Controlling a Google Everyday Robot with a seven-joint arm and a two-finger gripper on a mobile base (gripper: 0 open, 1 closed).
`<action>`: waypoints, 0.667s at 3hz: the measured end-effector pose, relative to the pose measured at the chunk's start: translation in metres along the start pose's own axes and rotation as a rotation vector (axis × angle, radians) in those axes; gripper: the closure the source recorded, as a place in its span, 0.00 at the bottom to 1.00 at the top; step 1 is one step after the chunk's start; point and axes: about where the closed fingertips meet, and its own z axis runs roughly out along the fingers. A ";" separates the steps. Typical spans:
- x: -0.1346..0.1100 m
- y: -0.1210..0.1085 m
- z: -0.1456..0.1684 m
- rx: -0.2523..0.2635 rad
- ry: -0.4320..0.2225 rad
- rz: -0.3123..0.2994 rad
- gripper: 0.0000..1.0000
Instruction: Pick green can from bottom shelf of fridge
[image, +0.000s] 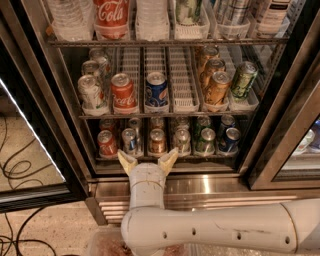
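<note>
The fridge (65, 150) stands open in the camera view. Its bottom shelf (165, 156) holds a row of small cans. The green can (206, 140) stands fifth from the left, between a silver can (182, 141) and a blue can (230, 139). My gripper (147, 160) is open, its two cream fingers spread just in front of the shelf's front rail. It sits below the brown can (157, 141), left of the green can, and holds nothing.
A red can (107, 143) and a silver-blue can (129, 140) stand at the shelf's left. The middle shelf has white lane trays with red (123, 92), blue (156, 90), orange (217, 88) and olive-green patterned (242, 80) cans. The ribbed steel base (200, 192) lies below. Cables (20, 165) lie on the floor left.
</note>
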 end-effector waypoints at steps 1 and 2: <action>0.000 0.000 0.000 0.001 0.000 0.000 0.00; 0.003 -0.010 0.006 0.075 0.011 -0.007 0.00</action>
